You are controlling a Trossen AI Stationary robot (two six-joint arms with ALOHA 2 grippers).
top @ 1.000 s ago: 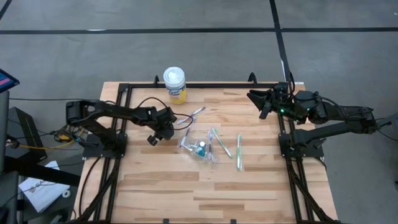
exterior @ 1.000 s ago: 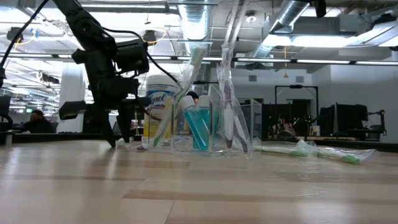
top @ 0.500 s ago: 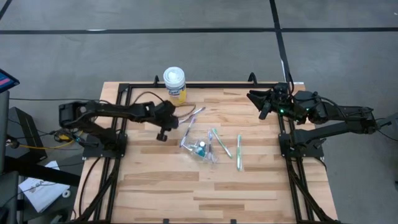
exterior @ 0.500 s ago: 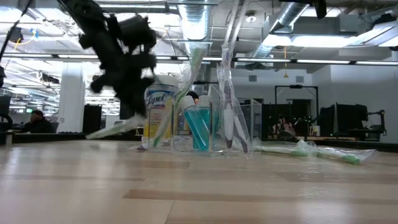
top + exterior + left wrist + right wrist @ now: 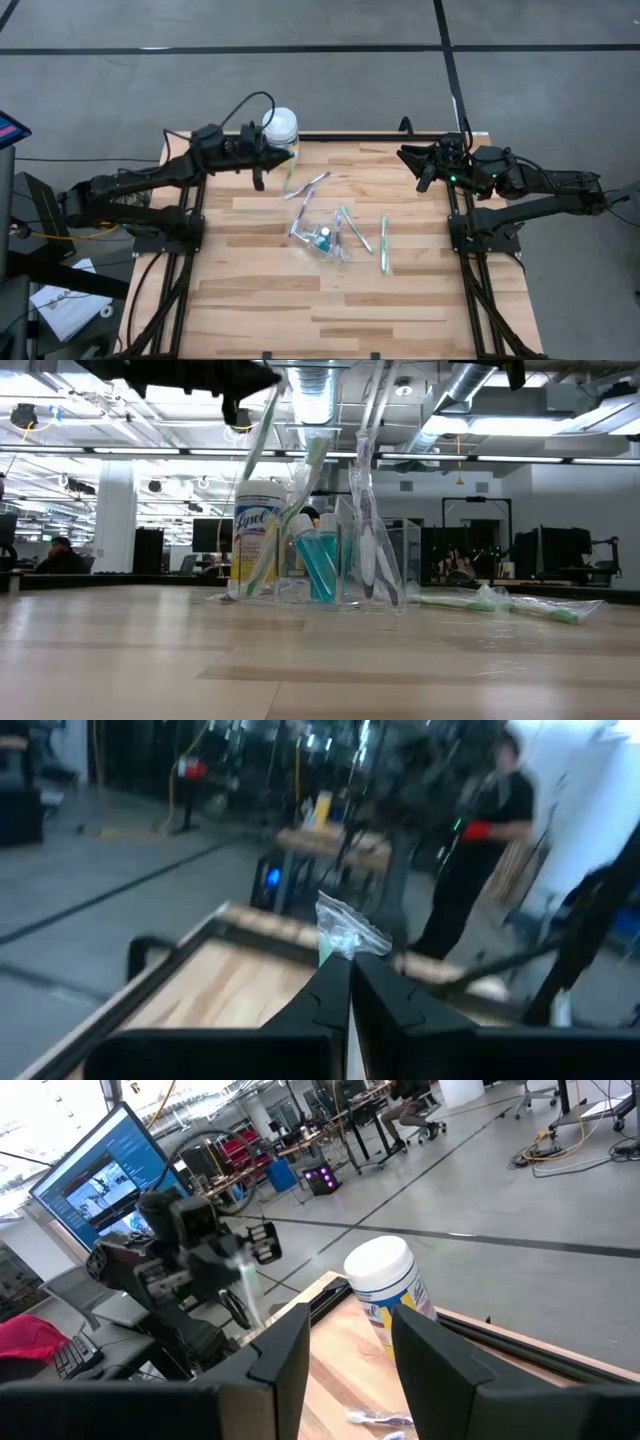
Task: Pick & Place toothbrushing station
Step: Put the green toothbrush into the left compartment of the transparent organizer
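Mid-carry: left gripper (image 5: 268,160), at the table's 11 o'clock, clenches a wrapped toothbrush (image 5: 288,170); next, lower it into the cup (image 5: 325,240).

You see a surface (image 5: 330,290) of pale wood planks in mixed tan and cream strips, edged by a black frame (image 5: 205,140). Both arms are dark, nearly black, and a small green light glows on the right arm (image 5: 452,179). The wipes canister (image 5: 281,135) has a white lid and a yellow body with blue lettering. Your left end effector (image 5: 268,158) holds a pale green toothbrush (image 5: 258,425) in clear wrapping. The clear cup (image 5: 340,555) shows teal-blue toothpaste tubes (image 5: 318,563) and white and green brushes. Two pale green toothbrushes (image 5: 384,245) lie on the wood. The floor (image 5: 320,85) is grey with black lines.
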